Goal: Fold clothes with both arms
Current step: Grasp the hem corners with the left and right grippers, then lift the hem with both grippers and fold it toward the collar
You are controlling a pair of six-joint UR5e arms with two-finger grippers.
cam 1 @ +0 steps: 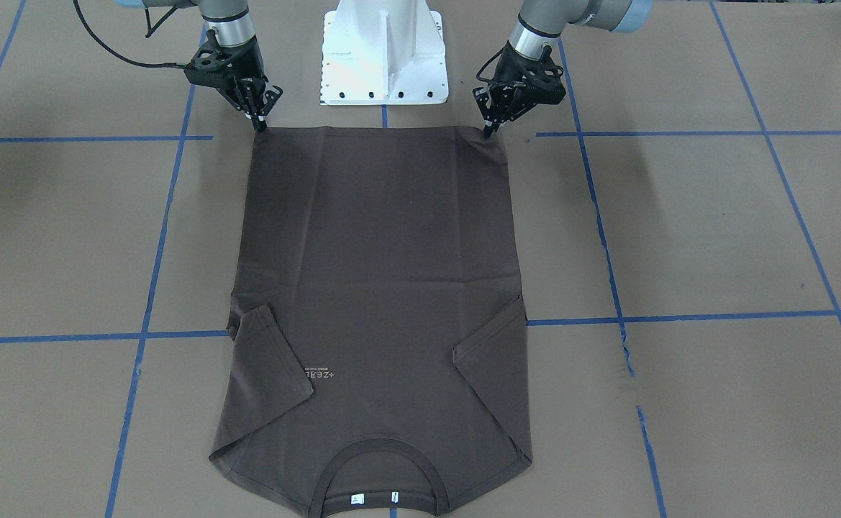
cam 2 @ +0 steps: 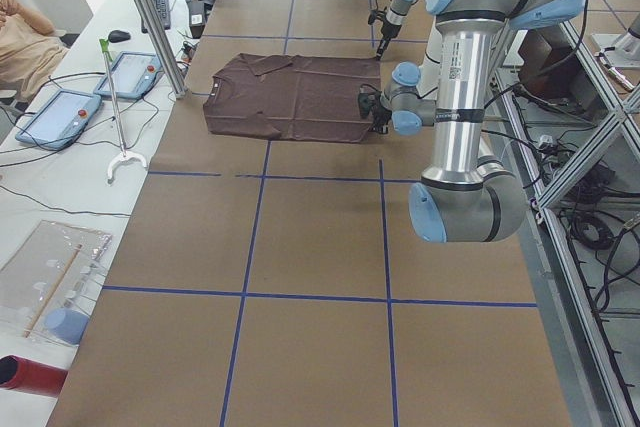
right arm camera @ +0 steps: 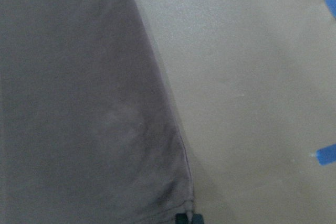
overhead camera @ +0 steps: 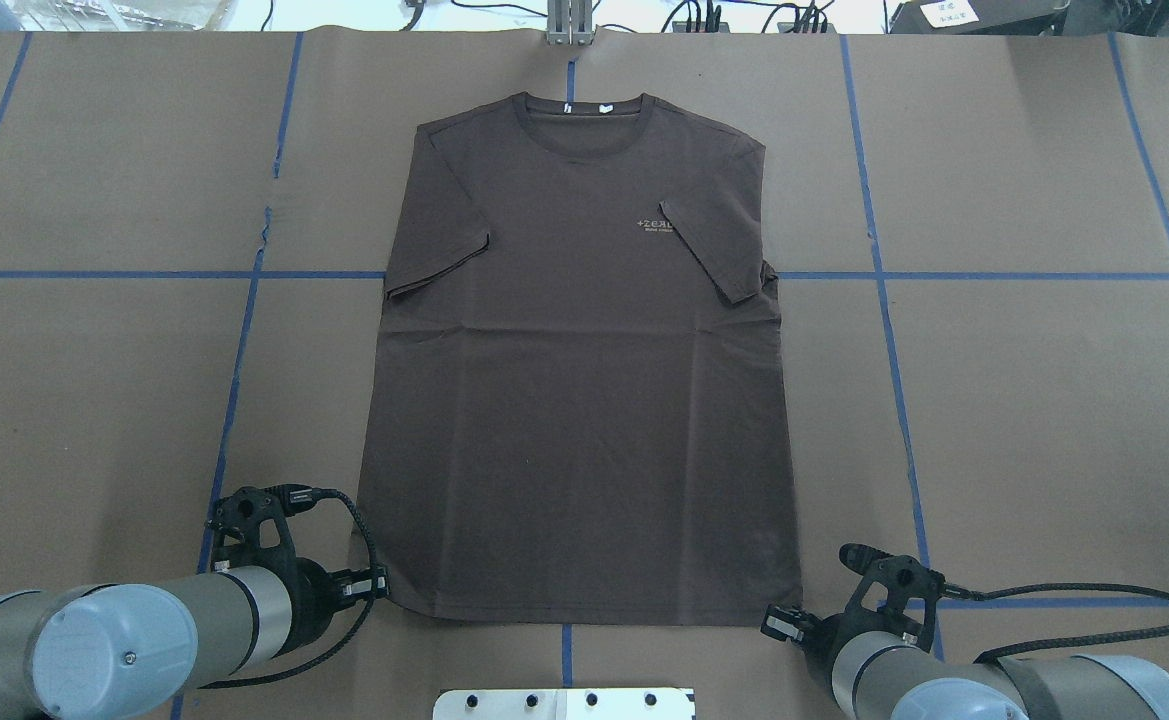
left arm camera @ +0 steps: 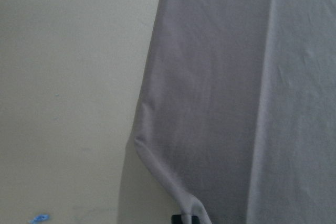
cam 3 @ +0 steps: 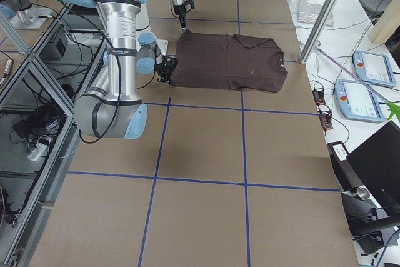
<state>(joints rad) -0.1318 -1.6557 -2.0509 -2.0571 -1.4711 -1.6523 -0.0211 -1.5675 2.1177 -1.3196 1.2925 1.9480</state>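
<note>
- The left gripper (cam 1: 491,129) and right gripper (cam 1: 260,126) each have their fingers pinched narrow on 1 hem corner of the T-shirt (cam 1: 377,273), likely so the hem lifts evenly.
- The T-shirt lies flat, front up, on the table (cam 1: 679,230), with its 2 sleeves (cam 1: 273,360) tucked inward.
- The collar (cam 1: 380,450) lies farthest, probably the fold's target.

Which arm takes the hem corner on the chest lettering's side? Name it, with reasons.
Right. The right gripper is at that corner of the T-shirt, on the lettering's side; the left gripper is at the opposite hem corner.
</note>
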